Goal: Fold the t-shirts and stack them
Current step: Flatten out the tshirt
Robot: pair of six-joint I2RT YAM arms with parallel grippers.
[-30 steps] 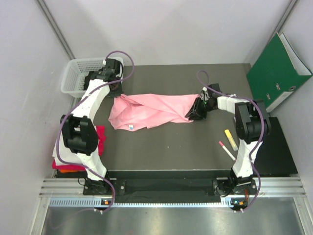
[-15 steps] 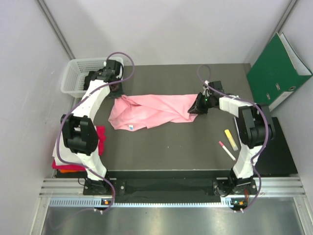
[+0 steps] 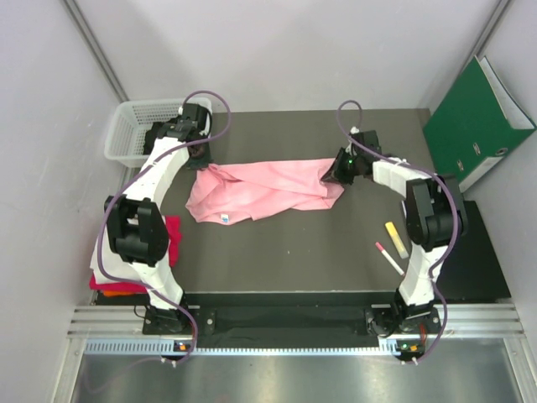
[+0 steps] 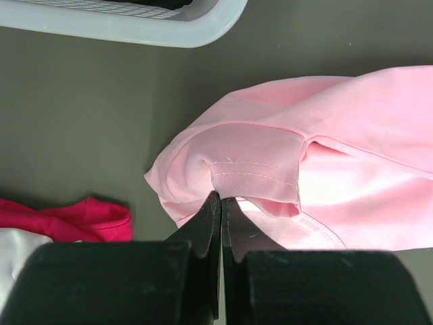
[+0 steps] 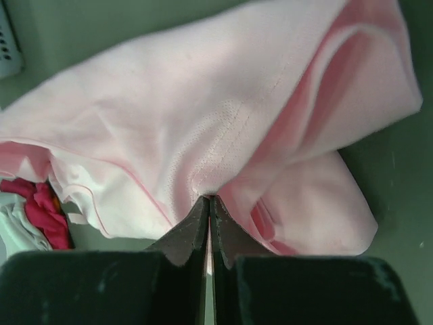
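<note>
Right gripper [image 3: 331, 174]: shifted toward the far edge of the dark grey table [image 3: 294, 248] over the last second, pinching the right hem of the light pink cotton t-shirt [image 3: 260, 189]. The hem went with it. The shirt's right end now sits farther back, with a loose fold spilling out on the near side.

Stacked t-shirts [image 3: 174, 233] half behind left arm [image 3: 136, 233]

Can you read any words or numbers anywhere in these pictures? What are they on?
None can be read.
White label on the pink t-shirt: a tiny dark mark, too small to read.
Green binder: no lettering shows.
Pink marker and yellow marker: too small to tell.
</note>
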